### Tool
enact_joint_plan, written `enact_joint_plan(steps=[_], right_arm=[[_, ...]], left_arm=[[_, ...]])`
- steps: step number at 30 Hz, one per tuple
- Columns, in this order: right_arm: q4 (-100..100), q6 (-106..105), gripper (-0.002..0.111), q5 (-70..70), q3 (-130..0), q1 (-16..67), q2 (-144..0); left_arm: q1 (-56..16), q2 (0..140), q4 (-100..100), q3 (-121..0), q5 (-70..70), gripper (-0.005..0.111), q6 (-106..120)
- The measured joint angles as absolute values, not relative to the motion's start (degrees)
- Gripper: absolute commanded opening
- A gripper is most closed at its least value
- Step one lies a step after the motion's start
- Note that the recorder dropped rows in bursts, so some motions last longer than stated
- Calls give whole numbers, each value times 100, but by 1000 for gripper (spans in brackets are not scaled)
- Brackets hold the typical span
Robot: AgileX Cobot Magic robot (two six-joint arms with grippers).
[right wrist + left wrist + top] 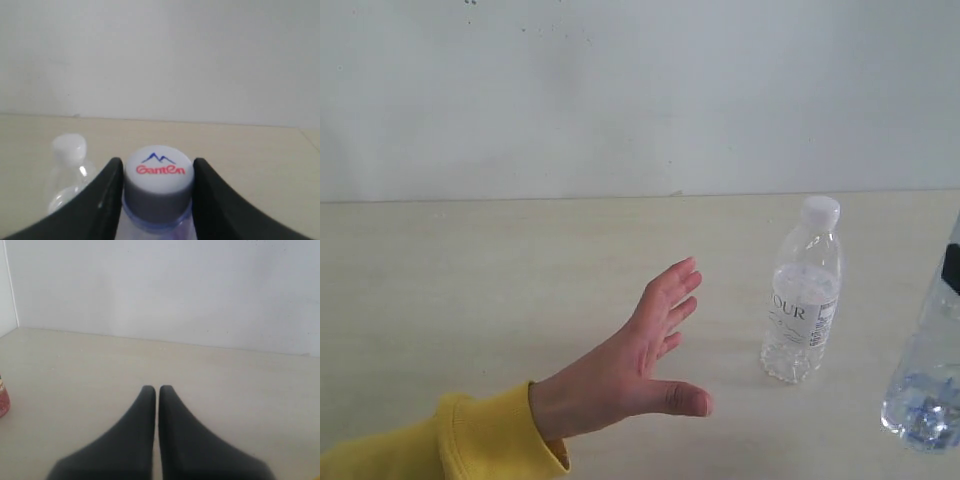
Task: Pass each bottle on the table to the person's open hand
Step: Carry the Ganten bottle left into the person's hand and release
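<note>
While the right gripper (157, 165) clasps the bluish bottle (925, 385) at the exterior view's edge, hand (640, 360) wide open, empty, over table (470, 270)

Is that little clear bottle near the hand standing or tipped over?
Upright: the small clear plastic bottle stands on its base on the pale beige table, white cap uppermost.

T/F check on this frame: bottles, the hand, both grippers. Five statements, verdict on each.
1. The small water bottle stands upright on the table. True.
2. The person's hand holds a bottle. False: it is open and empty.
3. The left gripper grips a bottle. False: its jaws are shut on nothing.
4. The right gripper has its jaws either side of the white cap of the bluish bottle. True.
5. The small water bottle is uncapped. False: its white cap is on.
</note>
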State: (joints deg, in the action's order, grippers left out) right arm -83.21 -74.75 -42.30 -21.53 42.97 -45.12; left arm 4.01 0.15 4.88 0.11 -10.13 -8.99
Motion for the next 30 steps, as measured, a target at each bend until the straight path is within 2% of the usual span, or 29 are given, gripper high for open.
enact_joint_plan(steps=[8,13,21,27,30], right_arm=[[-8512,-7276,0,-4270,-2153,6156,-4624],[-7483,-6705,0,-4197,-2153,6800,-5211],[-5545,-5515,0,-4010,-2606,6953,-6237],[-5185,-5324,0,-4052,-3109,6953,-6869],[-5165,-5309,8,-4173,-3206,6953,-7031]], left_arm=[[401,15,488,11,-1013,4,-899],[401,15,488,11,-1013,4,-899],[401,15,488,11,-1013,4,-899],[401,15,488,11,-1013,4,-899],[401,15,488,11,-1013,4,-899]])
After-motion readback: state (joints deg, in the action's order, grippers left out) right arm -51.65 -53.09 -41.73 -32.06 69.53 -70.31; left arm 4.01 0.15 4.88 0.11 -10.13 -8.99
